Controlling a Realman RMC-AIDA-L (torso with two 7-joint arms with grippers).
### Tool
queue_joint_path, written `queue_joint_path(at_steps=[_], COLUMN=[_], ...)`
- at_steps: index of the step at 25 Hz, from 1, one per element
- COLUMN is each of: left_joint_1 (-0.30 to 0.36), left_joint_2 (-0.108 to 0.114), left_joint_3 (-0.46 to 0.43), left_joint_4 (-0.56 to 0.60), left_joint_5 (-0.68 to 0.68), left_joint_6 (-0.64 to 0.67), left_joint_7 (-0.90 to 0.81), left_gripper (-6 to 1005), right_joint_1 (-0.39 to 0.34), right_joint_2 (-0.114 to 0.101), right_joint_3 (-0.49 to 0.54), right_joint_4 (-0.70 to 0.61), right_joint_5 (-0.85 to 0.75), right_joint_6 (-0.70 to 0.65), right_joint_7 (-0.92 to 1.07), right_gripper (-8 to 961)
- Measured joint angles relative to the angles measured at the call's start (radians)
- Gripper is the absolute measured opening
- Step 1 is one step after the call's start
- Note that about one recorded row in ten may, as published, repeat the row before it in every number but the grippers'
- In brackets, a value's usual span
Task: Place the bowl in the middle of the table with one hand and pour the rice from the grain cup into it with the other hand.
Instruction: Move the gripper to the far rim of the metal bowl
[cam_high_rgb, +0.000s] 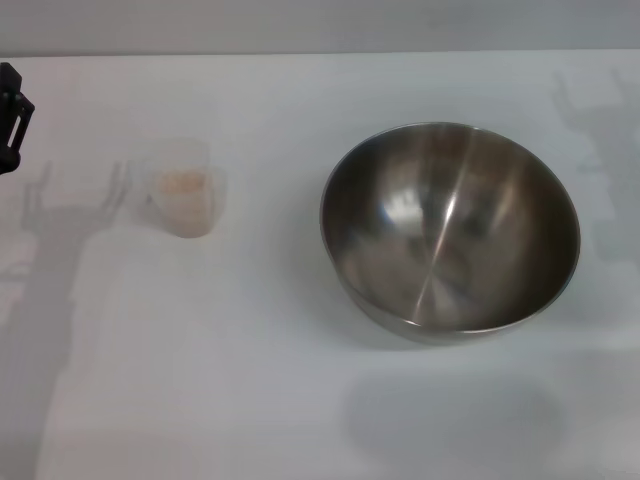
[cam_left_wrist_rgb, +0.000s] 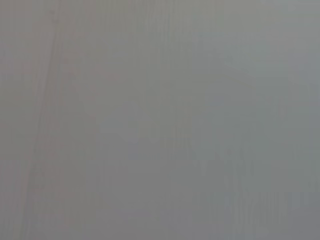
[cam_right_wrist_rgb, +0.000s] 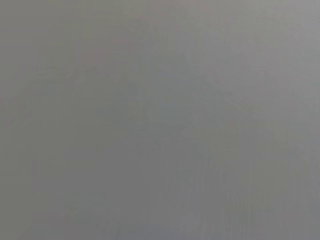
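Note:
The large stainless-steel bowl stands on the white table, right of centre, and it is empty. The small transparent grain cup stands upright at the left, with pale rice inside it. A black part of my left gripper shows at the far left edge, apart from the cup. My right gripper is out of view. Both wrist views show only a plain grey surface.
Shadows of both arms fall on the table at the left and at the far right. The table's far edge runs along the top of the head view.

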Motion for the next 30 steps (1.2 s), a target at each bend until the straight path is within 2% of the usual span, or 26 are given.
queue_joint_path(at_steps=[15,19,23,24,25,26,28,29,30], left_joint_1=[-0.002,-0.004,-0.004,-0.004,-0.004,-0.005,-0.005,-0.005,-0.005], left_joint_2=[-0.001,-0.002,-0.002,-0.001,-0.001,0.000,0.000,0.000,0.000], left_joint_3=[0.006,0.007,0.007,0.007,0.007,0.007,0.007,0.006,0.006], left_joint_4=[0.000,0.000,0.000,0.000,0.000,0.000,0.000,0.000,0.000], left_joint_5=[0.003,0.002,0.002,0.002,0.002,0.002,0.002,0.003,0.003], left_joint_6=[0.000,-0.001,-0.001,-0.001,-0.001,-0.002,-0.001,-0.001,-0.001], left_joint_7=[-0.002,-0.002,-0.002,-0.002,-0.002,-0.002,0.000,0.002,0.002], left_gripper=[869,869,869,869,869,869,869,869,869], right_joint_1=[-0.001,0.000,-0.010,-0.031,-0.031,-0.048,-0.090,-0.120,-0.120], right_joint_2=[-0.001,-0.001,0.001,0.004,0.004,0.005,0.007,0.008,0.008], right_joint_3=[0.004,0.014,0.041,0.056,0.056,0.058,0.054,0.050,0.050], right_joint_4=[0.001,-0.033,-0.090,-0.173,-0.173,-0.227,-0.371,-0.510,-0.510], right_joint_5=[0.000,0.006,0.008,0.008,0.008,0.008,0.008,0.008,0.008], right_joint_6=[-0.012,-0.012,0.018,0.101,0.101,0.160,0.340,0.524,0.524], right_joint_7=[-0.050,-0.197,-0.261,-0.268,-0.268,-0.268,-0.262,-0.248,-0.248], right_gripper=[741,737,732,731,730,729,727,726,725])
